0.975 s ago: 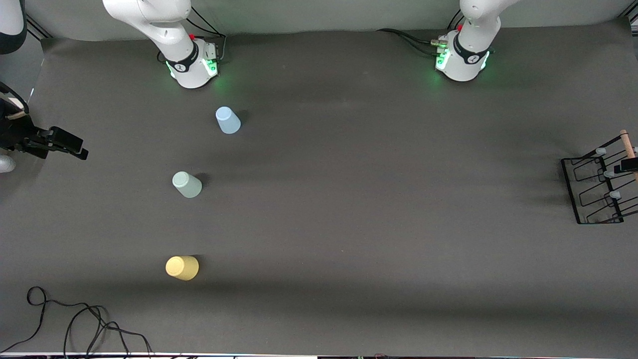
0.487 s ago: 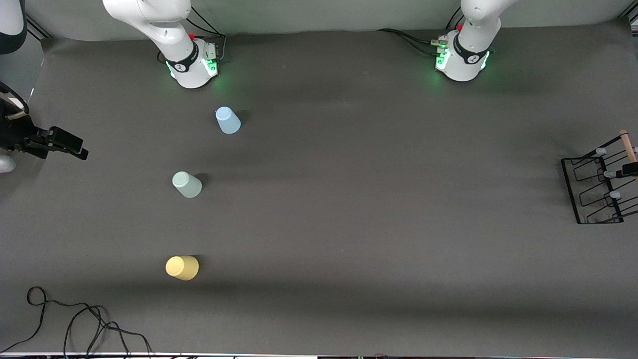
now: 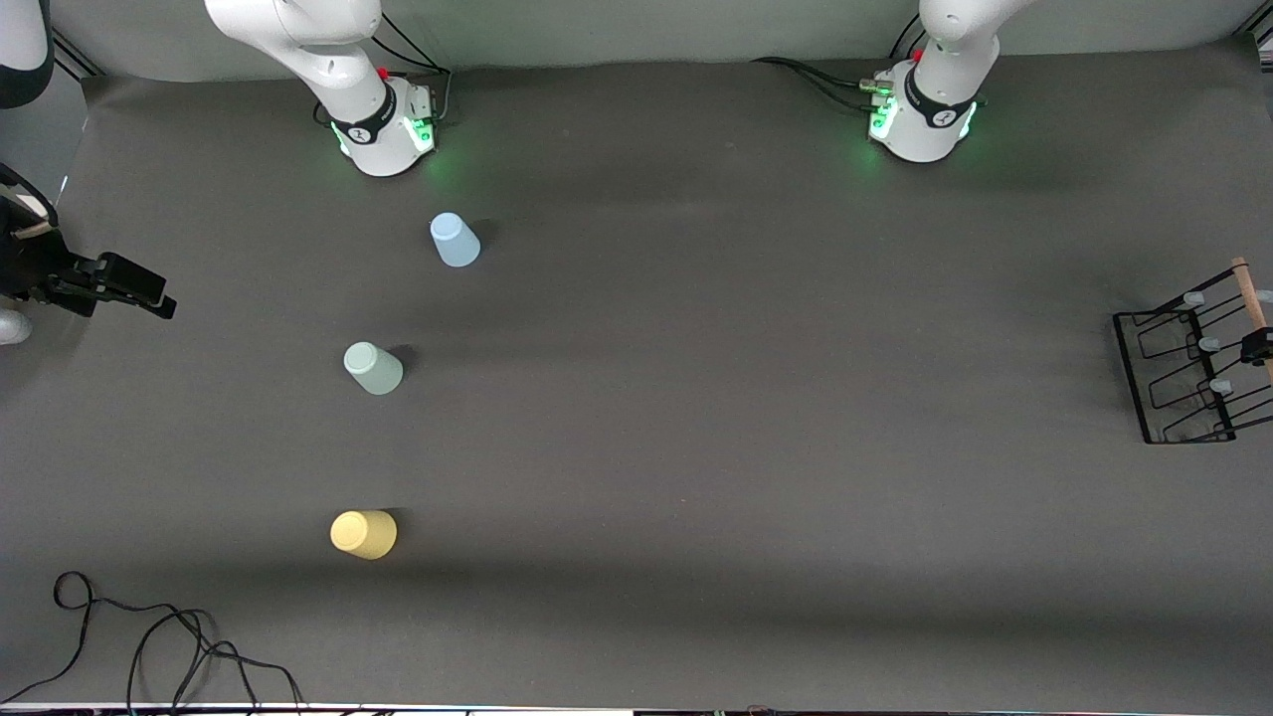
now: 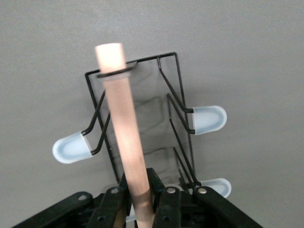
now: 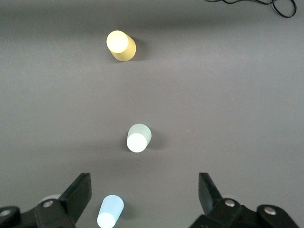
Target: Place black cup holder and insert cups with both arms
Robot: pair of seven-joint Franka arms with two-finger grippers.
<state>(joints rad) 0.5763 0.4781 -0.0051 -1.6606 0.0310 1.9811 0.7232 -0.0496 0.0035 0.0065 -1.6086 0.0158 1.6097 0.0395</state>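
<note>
Dark grey cloth covers the table (image 3: 696, 398). Left gripper (image 4: 142, 209) clamps the light wooden bar (image 4: 121, 123) of the black wire cup holder (image 3: 1179, 378) around its middle. Right gripper (image 5: 145, 199) hangs spread wide over three upturned plastic tumblers: light blue (image 5: 110, 212) closest, pale green (image 5: 138, 137), yellow (image 5: 120, 45) farthest.

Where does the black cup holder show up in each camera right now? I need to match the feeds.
Front view: black cup holder at the left arm's end of the table, its wooden bar in the left gripper.
Left wrist view: it fills the middle, gripper shut on the bar.
Right wrist view: not in it.
Shared landmark: the wooden bar.
</note>
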